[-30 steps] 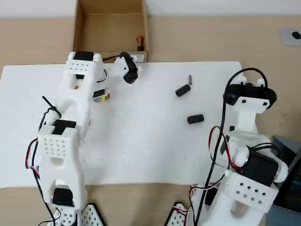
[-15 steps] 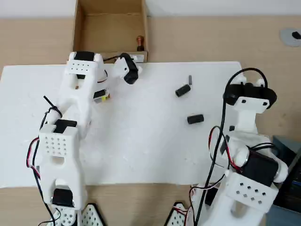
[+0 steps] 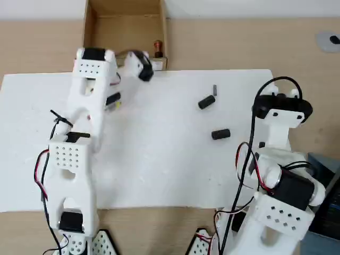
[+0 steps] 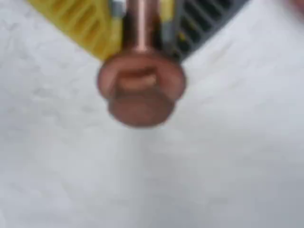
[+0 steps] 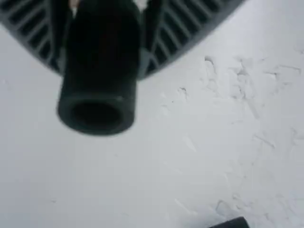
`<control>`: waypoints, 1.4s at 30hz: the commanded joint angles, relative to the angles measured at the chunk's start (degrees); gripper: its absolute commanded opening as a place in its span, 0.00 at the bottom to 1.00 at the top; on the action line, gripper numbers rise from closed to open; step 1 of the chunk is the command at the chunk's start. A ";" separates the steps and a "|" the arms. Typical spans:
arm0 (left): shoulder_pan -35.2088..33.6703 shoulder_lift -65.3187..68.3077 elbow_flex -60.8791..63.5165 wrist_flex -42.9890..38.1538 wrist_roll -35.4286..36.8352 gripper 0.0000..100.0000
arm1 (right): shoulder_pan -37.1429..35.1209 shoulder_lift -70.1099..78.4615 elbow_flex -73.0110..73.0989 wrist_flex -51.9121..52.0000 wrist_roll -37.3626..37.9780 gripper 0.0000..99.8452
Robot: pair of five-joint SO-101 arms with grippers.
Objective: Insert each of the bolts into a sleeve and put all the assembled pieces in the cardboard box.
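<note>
With the left gripper (image 4: 142, 21) clamped on a bolt (image 4: 141, 90) near the box (image 3: 90, 32) and the right gripper (image 5: 102, 19) gripping a sleeve (image 5: 99, 80), I'd line both axes up squarely before pushing.

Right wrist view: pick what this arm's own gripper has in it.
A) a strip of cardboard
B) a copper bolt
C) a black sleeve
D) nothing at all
C: the right gripper is shut on a black sleeve, whose hollow open end shows above the white sheet.
</note>
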 commanded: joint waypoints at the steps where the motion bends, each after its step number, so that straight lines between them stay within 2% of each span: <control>1: 1.05 -1.45 -10.64 2.46 11.34 0.00 | 0.13 -0.75 -4.26 -1.05 0.18 0.01; 6: 1.32 -4.44 -17.41 2.46 24.44 0.00 | -2.33 -0.75 -6.90 -0.62 4.04 0.01; 17: 7.12 -23.34 -15.38 2.55 37.89 0.00 | -8.84 -0.75 -13.85 5.80 4.66 0.01; 21: 9.67 -33.19 -6.07 2.55 39.65 0.00 | -8.48 -0.75 -15.43 6.33 7.91 0.01; 27: 15.03 -50.86 12.57 2.46 43.87 0.00 | -8.84 -0.75 -16.48 6.33 8.09 0.01; 33: 16.35 -66.51 33.05 1.93 45.27 0.00 | -8.84 -0.75 -15.08 5.98 7.65 0.01; 36: 15.74 -73.19 42.20 -2.64 48.53 0.00 | -8.84 -0.75 -12.18 3.43 6.95 0.01; 39: 14.51 -80.13 51.87 -8.35 50.81 0.00 | -8.92 -0.75 -9.63 -0.62 2.81 0.01; 42: 14.33 -88.22 62.77 -14.59 53.63 0.00 | -11.82 -0.75 -6.46 -5.01 -0.26 0.01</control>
